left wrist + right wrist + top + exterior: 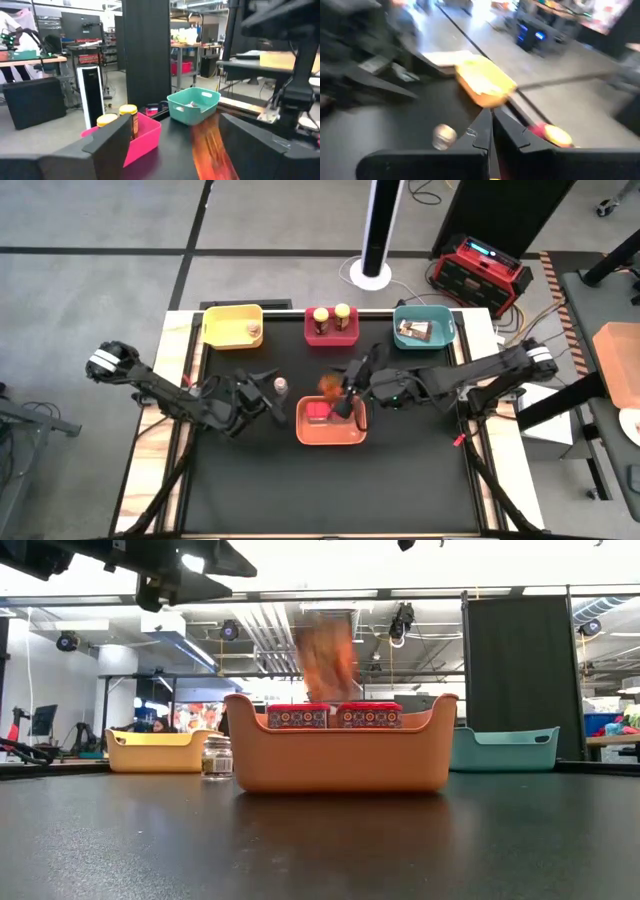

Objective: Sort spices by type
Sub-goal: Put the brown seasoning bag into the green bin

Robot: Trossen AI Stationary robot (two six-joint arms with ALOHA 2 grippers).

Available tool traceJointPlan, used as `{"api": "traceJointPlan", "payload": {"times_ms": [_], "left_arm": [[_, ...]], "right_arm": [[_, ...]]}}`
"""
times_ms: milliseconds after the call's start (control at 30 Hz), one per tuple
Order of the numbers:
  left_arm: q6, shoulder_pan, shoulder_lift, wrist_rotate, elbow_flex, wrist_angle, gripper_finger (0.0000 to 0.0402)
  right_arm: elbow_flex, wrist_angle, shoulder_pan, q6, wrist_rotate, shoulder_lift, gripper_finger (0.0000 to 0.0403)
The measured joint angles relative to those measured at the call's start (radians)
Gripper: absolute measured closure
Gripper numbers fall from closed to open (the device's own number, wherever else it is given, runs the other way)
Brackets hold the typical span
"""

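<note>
While the black table (330, 480) still carries 1 loose spice, the sort is nearly done. Of the 4 trays, the orange tray (331, 434) sits mid-table with 2 red tubs (334, 716) side by side in it; the red tray (333, 333) at the far edge has 2 yellow-lidded jars (331, 315); the teal tray (424, 326) has a printed packet (414, 330); the yellow tray (232, 326) has 1 shaker (254, 331).

The right gripper (350, 392) hangs over the orange tray's far rim, fingers (485, 131) pressed together on a blurred orange-brown packet (329, 385). That packet likely belongs in the teal tray, so the arm should lift it clear of the tubs, carry it level over the teal wall, and let go low.

The left gripper (262, 392) has its fingers (107, 142) spread, empty, just beside the small clear shaker (281, 387) upright on the table. It should hold off until the right arm clears.
</note>
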State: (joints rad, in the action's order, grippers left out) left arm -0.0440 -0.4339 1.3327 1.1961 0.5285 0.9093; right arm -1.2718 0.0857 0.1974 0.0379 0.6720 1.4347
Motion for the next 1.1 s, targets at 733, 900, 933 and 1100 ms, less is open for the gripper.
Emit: {"api": "traceJointPlan", "payload": {"times_ms": [733,900,933,1100], "left_arm": [[0.001,-0.044,0.001,-0.001,0.0,-0.081,0.0115],[0.0,-0.071,-0.002,-0.002,0.0,-0.081,0.0115],[-0.003,-0.079,-0.005,-0.001,0.0,-0.081,0.0115],[-0.076,-0.139,-0.027,-0.001,0.024,-0.082,0.0115]], "right_arm": [[-0.129,0.888,-0.107,0.439,0.072,-0.035,0.0394],[-0.021,0.846,-0.24,0.487,-0.109,-0.026,0.0394],[0.008,0.817,-0.268,0.486,-0.144,-0.019,0.0394],[0.168,0.603,-0.395,0.444,-0.303,0.002,0.0394]]}}
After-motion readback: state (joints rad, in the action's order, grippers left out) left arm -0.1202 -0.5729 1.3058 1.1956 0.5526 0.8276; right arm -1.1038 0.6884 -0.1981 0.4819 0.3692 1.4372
